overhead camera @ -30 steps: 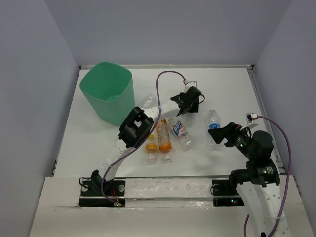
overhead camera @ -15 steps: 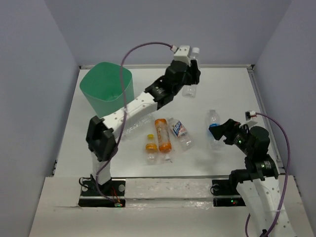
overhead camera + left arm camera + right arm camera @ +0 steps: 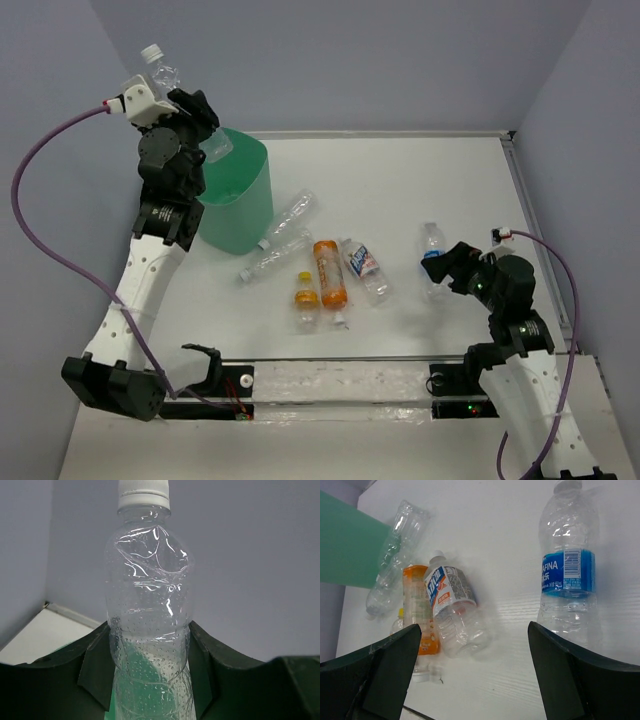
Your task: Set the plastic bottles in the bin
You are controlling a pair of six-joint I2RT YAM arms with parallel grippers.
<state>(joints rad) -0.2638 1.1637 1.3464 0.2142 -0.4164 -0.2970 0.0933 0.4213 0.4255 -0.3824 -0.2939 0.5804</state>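
Observation:
My left gripper (image 3: pixel 195 125) is shut on a clear dented bottle with a white cap (image 3: pixel 163 73) and holds it upright above the mint-green bin (image 3: pixel 240 200); the left wrist view shows the bottle (image 3: pixel 150 605) between both fingers. My right gripper (image 3: pixel 450 268) is open and empty, low over the table beside a blue-labelled bottle (image 3: pixel 432 255), which lies by the right finger in the right wrist view (image 3: pixel 568 575). Lying on the table: two clear bottles (image 3: pixel 278 240), an orange bottle (image 3: pixel 329 272), a red-white labelled bottle (image 3: pixel 362 268) and a short yellow-capped one (image 3: pixel 305 298).
Grey walls close in the white table (image 3: pixel 420 190) on three sides. The bin stands at the far left corner. The left arm rises along the left wall. A raised lip runs along the table's right edge (image 3: pixel 525 215).
My left arm has swung from the table's middle up and left with the clear bottle, which is now over the bin. The right gripper has shifted only slightly.

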